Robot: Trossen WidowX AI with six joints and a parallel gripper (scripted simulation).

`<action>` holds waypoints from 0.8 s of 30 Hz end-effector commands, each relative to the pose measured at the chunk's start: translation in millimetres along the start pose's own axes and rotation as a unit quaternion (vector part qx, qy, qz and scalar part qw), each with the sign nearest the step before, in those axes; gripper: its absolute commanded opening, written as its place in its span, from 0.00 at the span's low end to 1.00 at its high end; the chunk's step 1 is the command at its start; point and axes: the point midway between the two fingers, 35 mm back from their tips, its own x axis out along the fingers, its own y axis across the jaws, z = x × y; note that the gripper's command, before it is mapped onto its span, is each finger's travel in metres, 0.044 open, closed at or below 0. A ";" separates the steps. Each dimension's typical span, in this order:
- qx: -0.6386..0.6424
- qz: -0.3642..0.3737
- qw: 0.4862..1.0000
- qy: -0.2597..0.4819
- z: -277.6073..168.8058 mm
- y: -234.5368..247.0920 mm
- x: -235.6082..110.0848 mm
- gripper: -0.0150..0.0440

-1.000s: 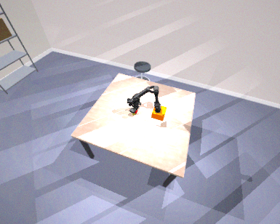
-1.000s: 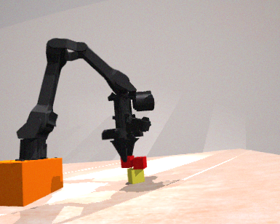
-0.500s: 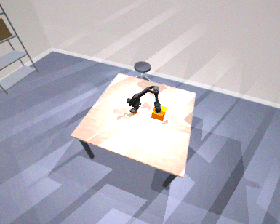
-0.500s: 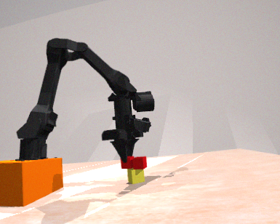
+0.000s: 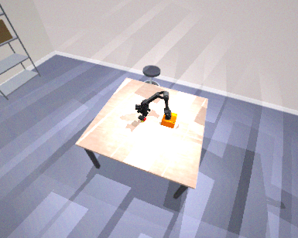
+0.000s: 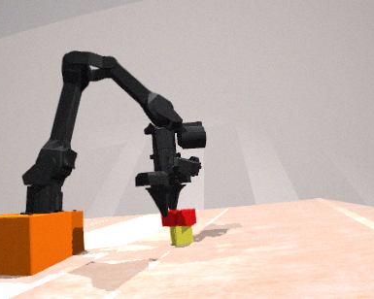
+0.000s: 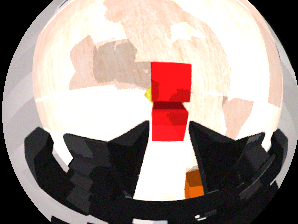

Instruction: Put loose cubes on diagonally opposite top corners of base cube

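Observation:
A small yellow base cube (image 6: 181,236) stands on the table (image 5: 145,154), and a sliver of it shows in the wrist view (image 7: 147,95). Two red cubes rest on top of it. One red cube (image 6: 169,219) (image 7: 168,123) sits between my fingers. The other red cube (image 6: 187,215) (image 7: 170,84) sits just beyond it, close beside it; I cannot tell the gap. My gripper (image 6: 168,210) (image 7: 169,124) (image 5: 142,116) points straight down over the nearer red cube, with its fingers open and standing a little off the cube's sides.
The arm stands on an orange pedestal block (image 6: 31,243) (image 5: 169,120) (image 7: 193,184) on the table. A round stool (image 5: 152,71) stands behind the table. A metal shelf (image 5: 5,46) stands at the far left of the room.

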 end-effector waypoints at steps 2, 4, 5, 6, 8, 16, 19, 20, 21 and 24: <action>-0.001 0.003 1.000 -0.004 1.4 0.9 -9.1 0.60; -0.001 0.003 1.000 -0.004 1.4 0.9 -11.5 0.60; -0.001 0.003 1.000 -0.004 1.4 0.9 -12.8 0.60; -0.001 0.003 1.000 -0.004 1.4 0.9 -14.1 0.60; -0.001 0.003 1.000 -0.004 1.4 0.9 -16.7 0.60; -0.001 0.003 1.000 -0.004 1.3 0.9 -26.9 0.60; -0.001 0.003 1.000 -0.004 1.3 0.9 -30.7 0.60; -0.001 0.003 1.000 -0.004 1.3 0.9 -32.0 0.60; -0.001 0.003 1.000 -0.004 1.3 0.9 -33.2 0.60; -0.001 0.003 1.000 -0.004 1.2 0.9 -37.0 0.60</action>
